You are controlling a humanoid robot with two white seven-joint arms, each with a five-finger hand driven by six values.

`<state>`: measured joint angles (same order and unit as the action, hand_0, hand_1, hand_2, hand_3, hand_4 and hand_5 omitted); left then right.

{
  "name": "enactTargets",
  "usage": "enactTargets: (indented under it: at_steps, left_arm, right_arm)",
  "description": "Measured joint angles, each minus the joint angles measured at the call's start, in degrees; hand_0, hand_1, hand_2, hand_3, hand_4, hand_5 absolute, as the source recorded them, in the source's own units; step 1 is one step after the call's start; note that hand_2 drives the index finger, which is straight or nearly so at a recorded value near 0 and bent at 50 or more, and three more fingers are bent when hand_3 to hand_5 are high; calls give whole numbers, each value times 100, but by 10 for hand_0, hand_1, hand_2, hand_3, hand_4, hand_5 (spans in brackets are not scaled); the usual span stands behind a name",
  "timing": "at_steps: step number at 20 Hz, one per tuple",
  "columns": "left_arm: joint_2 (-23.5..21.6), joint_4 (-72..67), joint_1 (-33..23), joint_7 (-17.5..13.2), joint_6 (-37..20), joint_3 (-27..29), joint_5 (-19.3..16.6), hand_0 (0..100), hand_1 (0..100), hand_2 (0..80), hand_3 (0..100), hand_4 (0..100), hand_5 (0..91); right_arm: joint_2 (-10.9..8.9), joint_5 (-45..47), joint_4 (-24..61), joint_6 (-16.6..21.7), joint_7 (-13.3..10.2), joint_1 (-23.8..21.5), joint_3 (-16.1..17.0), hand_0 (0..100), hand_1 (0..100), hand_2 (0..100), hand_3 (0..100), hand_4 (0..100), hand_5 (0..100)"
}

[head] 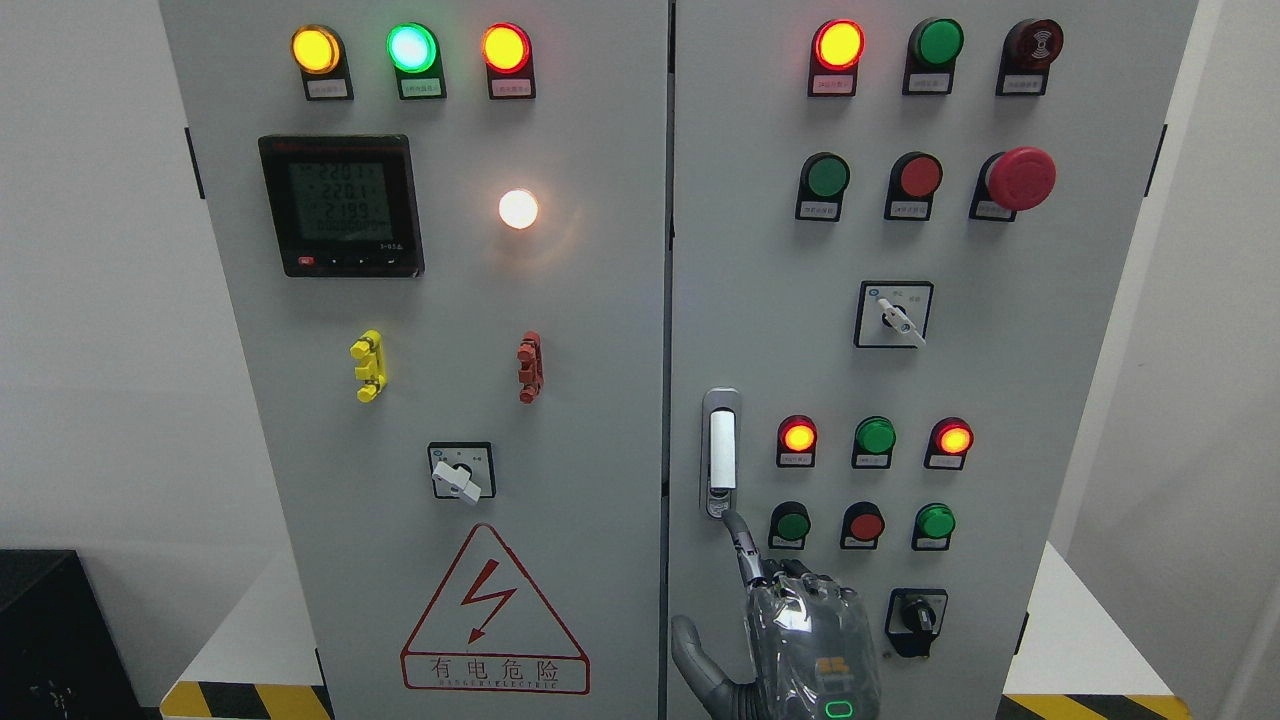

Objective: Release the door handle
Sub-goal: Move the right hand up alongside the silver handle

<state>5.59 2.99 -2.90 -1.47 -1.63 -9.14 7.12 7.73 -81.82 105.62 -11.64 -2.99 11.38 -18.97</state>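
Right hand (790, 640) fingertip touches door handle (721, 452) bottom.

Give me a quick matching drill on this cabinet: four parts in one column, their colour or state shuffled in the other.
Things:
1. Door handle
2. Mushroom stop button
3. Round lamp right of the meter
4. Warning triangle

States:
A. Glowing white
B. Red outline with a lightning bolt, low on the left door
C. Silver, upright, with the robot hand pointing one finger at its lower end
D. Red, upper right of the right door

Pairs: 1-C, 2-D, 3-A, 4-B
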Motion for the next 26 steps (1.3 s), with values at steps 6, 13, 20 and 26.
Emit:
enactTargets:
  at_steps: [6, 13, 20, 26]
  left_arm:
    - [-1, 0, 0, 0, -1, 0, 0, 0, 0, 44, 109, 4, 0]
    - [-1, 0, 0, 0, -1, 0, 0, 0, 0, 43, 106, 4, 0]
    - [-1, 0, 0, 0, -25, 0, 0, 0, 0, 44, 106, 4, 0]
    - [-1, 0, 0, 0, -12, 0, 0, 0, 0, 44, 105, 4, 0]
  right_arm:
    - [0, 139, 138, 0, -28, -43, 43, 270, 298, 393, 695, 663, 707]
    - [-3, 187, 241, 8, 48, 0, 88, 238, 300, 589, 793, 655, 675]
    - [-5, 198, 292, 10, 302, 108, 142, 236, 311, 690, 928, 739, 686]
    - [-4, 201, 316, -75, 395, 279, 199, 222, 335, 711, 953, 752, 701]
